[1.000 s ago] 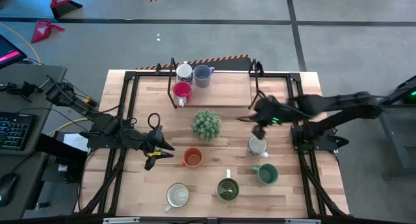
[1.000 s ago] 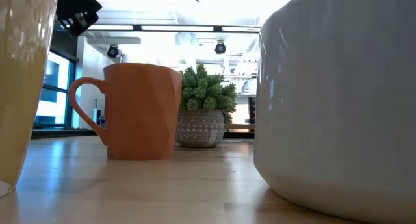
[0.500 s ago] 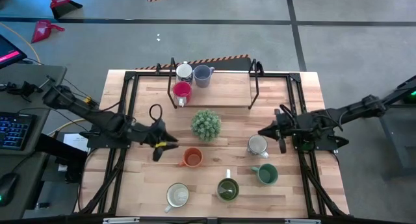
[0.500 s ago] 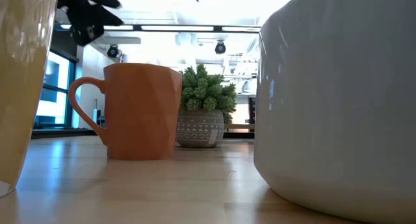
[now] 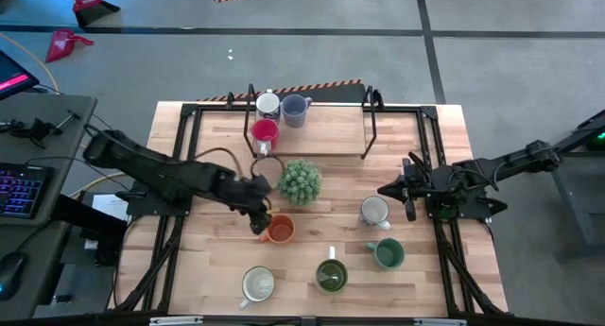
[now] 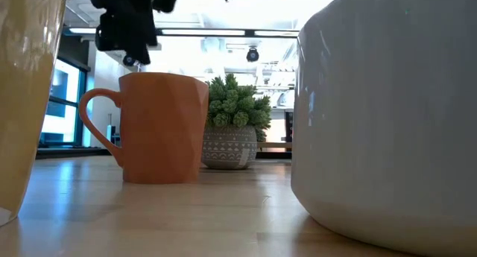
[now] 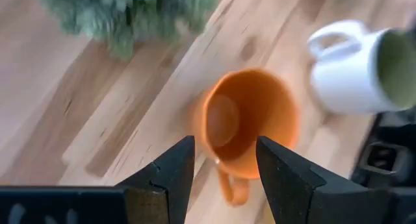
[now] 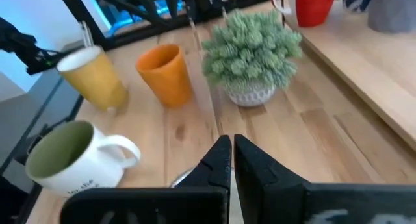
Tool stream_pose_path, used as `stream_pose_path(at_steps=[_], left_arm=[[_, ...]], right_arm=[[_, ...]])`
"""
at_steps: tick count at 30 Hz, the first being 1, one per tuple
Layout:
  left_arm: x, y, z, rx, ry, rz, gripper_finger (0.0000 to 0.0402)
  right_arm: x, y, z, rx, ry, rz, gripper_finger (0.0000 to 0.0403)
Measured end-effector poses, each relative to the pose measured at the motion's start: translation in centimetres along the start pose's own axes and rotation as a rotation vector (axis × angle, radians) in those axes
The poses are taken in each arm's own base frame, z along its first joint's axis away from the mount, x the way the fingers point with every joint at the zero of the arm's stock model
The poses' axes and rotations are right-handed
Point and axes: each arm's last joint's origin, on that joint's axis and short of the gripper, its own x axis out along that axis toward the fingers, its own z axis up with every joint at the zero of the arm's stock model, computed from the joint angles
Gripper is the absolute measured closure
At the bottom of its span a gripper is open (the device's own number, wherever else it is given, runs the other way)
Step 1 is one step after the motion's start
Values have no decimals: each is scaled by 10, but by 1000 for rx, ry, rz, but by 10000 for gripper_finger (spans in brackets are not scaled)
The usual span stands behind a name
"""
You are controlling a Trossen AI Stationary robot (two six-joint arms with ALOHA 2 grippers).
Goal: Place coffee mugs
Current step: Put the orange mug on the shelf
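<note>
The orange mug stands upright on its base in mid-table, its handle toward the near-left. My left gripper hovers open just above its handle side; in the low view it hangs over the mug without touching. My right gripper is shut and waits beside a white mug. A green mug, a green-lined mug and a cream mug stand nearer. Red, white and pale blue mugs sit on the far shelf.
A spiky green plant in a pot stands just beyond the orange mug, close to my left arm. A black wire frame borders the raised far shelf. Bare wood lies between the plant and the white mug.
My left gripper has travelled toward the table's right, from open table over to the orange mug's handle side. My right arm drew back from over the white mug toward the right edge and then held still. No mug has moved.
</note>
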Motion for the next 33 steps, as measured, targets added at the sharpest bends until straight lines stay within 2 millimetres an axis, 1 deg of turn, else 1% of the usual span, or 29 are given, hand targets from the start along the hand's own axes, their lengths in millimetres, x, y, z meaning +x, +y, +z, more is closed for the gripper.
stream_pose_path(at_steps=[3,7,10,13,17,21,23,27,30,33], left_arm=[[14,-13,8,-9,62,48,248],[38,-24,14,-9,123,81,248],[58,-27,12,-3,171,112,248],[74,-28,10,1,200,144,248],[84,-26,7,-5,224,171,248],[83,-26,8,-18,219,168,248],[80,-26,9,-27,213,164,248],[70,-32,17,-20,189,141,248],[59,-40,27,2,163,135,248],[44,-43,34,38,155,193,248]], right_arm=[[0,-1,-3,12,25,-9,403],[0,-1,-3,8,31,-11,403],[0,-1,-3,-9,32,-10,403],[0,-1,-3,-11,40,11,403],[0,0,-4,-11,52,35,403],[0,0,-4,-20,57,38,403],[0,0,-4,-21,57,38,403],[0,0,-4,-38,60,41,403],[0,0,-5,-49,66,38,403],[0,0,-5,-48,66,38,403]])
